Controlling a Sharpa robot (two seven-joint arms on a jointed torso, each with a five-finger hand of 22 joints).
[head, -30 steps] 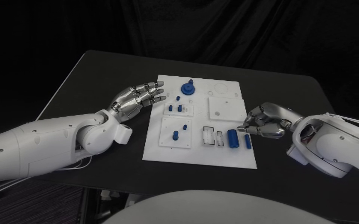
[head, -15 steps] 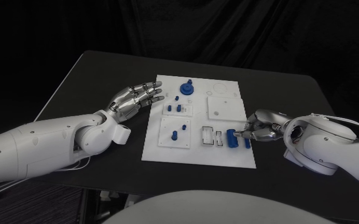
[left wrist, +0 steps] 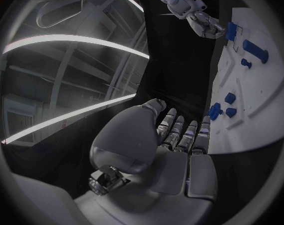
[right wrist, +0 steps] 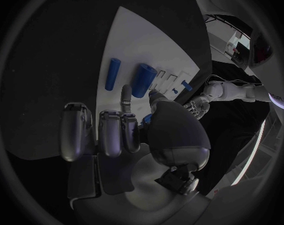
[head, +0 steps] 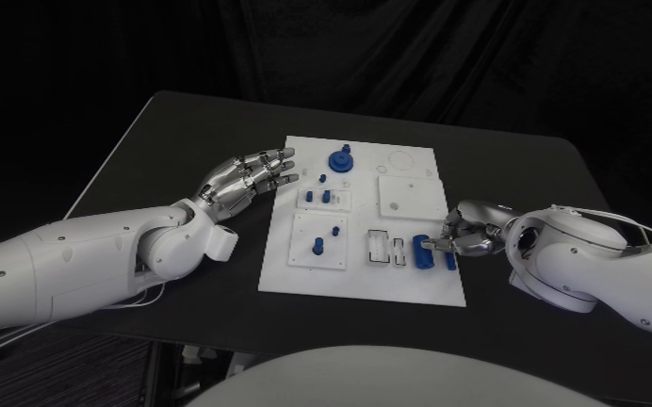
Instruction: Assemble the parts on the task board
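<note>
Fingertips (right wrist: pixel 126 91) of right robot hand (head: pixel 466 235) hover above thick blue cylinder (right wrist: pixel 143 80).

No readable text

No letters, numbers, brand marks or signs can be made out anywhere: the task board (head: pixel 365 280) bears only plain outlines and recesses, and the blue parts (head: pixel 423 252) carry no lettering that can be read.
</note>
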